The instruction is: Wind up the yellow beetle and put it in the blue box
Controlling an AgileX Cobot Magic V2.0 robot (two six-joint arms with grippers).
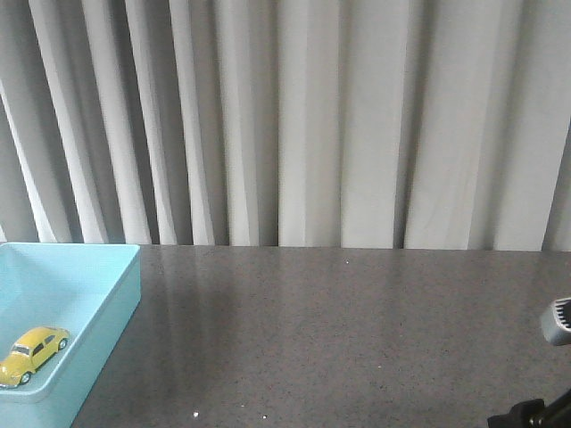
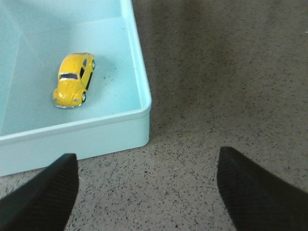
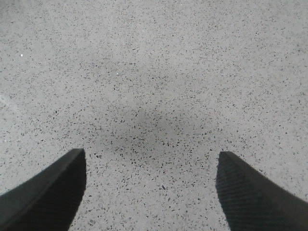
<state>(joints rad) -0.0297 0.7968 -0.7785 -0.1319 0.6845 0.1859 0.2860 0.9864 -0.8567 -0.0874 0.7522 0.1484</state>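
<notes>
My left gripper [image 2: 147, 192] hangs with fingers spread wide and empty over the counter [image 1: 339, 339], just outside the blue box [image 2: 139, 72]. My right gripper [image 3: 149, 192] is likewise spread, holding nothing. Farther off, at the counter's left edge, I see the yellow beetle [image 1: 33, 354] resting on the box floor.

Front and left wrist views share the blue box [image 1: 107, 303]
</notes>
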